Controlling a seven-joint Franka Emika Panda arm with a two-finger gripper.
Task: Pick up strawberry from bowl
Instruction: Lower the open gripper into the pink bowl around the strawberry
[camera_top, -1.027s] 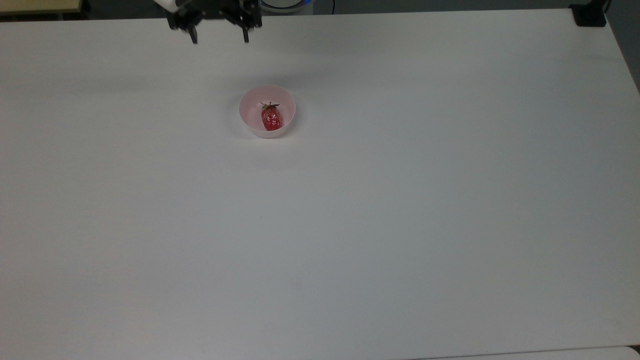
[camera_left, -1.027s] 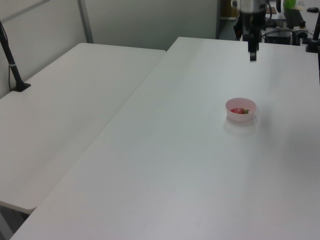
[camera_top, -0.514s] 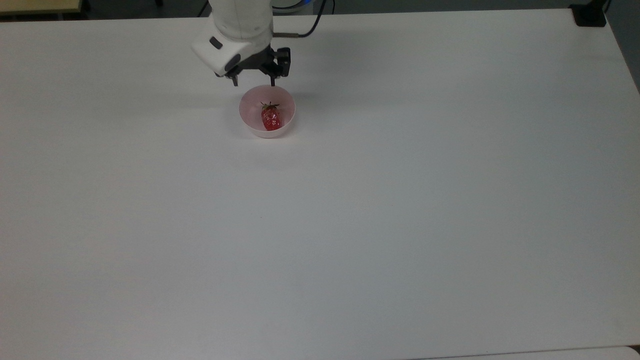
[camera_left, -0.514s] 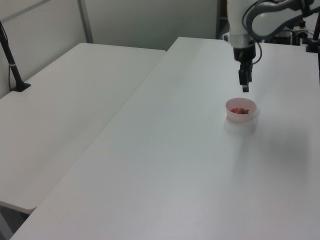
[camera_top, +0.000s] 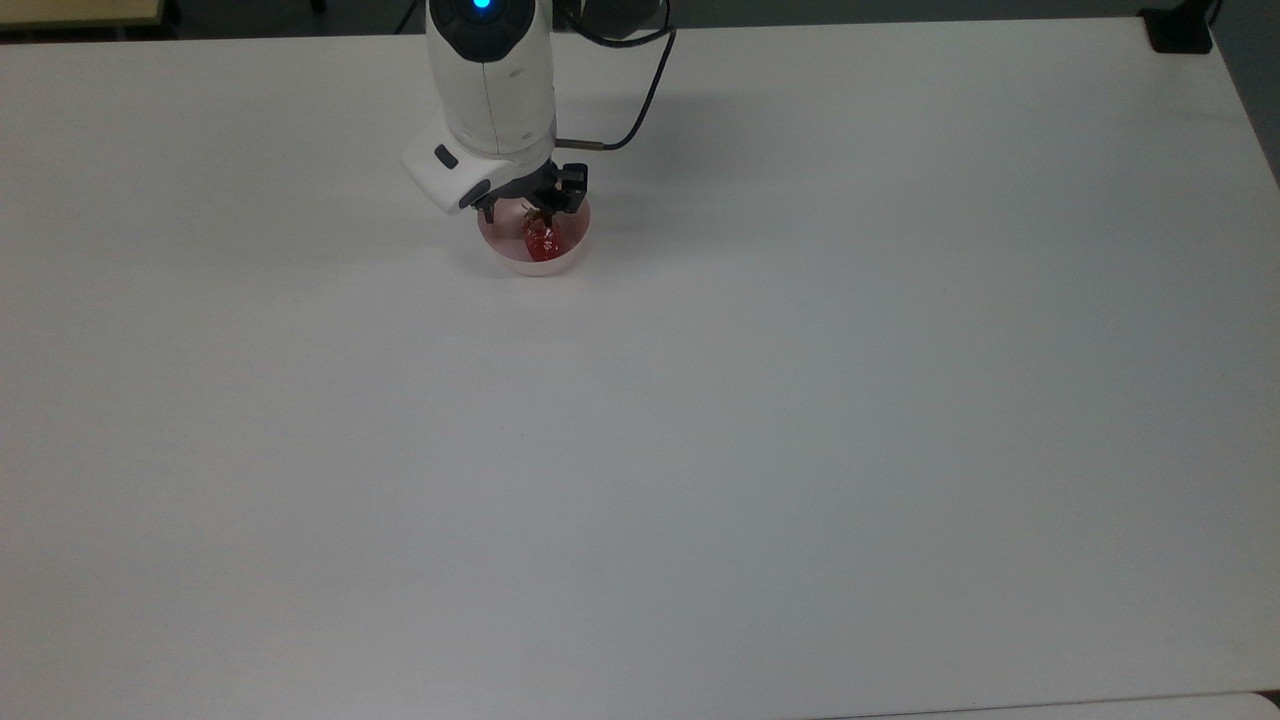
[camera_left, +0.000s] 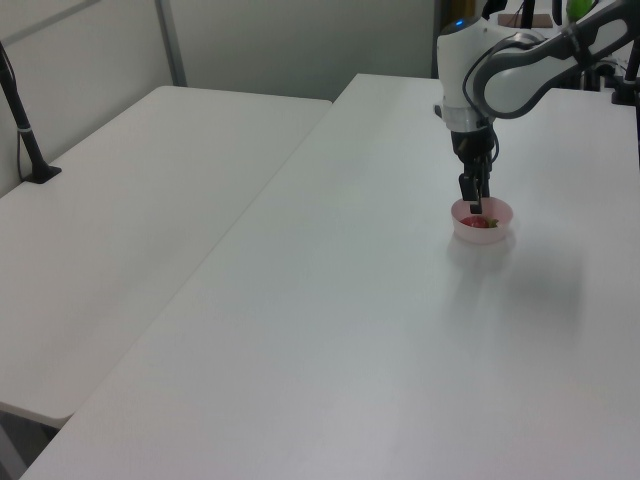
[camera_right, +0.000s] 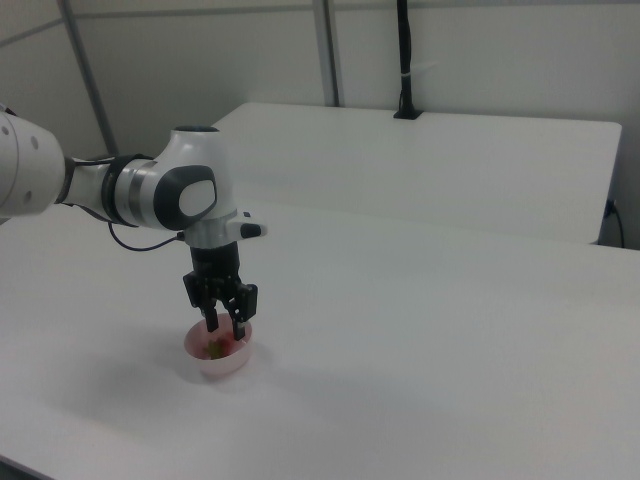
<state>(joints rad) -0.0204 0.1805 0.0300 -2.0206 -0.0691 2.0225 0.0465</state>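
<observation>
A small pale pink bowl (camera_top: 536, 267) stands on the white table (camera_top: 700, 450), toward the top view's upper left. In it lies a glossy red strawberry (camera_top: 542, 240) with its green cap pointing to the far edge. My gripper (camera_top: 520, 214) hangs straight down over the bowl's far half, open, its black fingers reaching to about rim height on either side of the cap. The right view shows the gripper (camera_right: 226, 327) with its two fingers apart just above the strawberry (camera_right: 214, 349) in the bowl (camera_right: 216, 367). From the left view, the gripper (camera_left: 475, 209) dips into the bowl (camera_left: 482, 236).
A second white table (camera_left: 150, 200) adjoins on the left view's left, with a black post (camera_left: 24, 115) on it. A black mount (camera_top: 1178, 30) sits at the top view's upper right corner. A black cable (camera_top: 645, 95) loops off the wrist.
The arm has lowered and come a little way toward the bowl, bringing the gripper from higher up to directly over the strawberry. Bowl and strawberry have not moved.
</observation>
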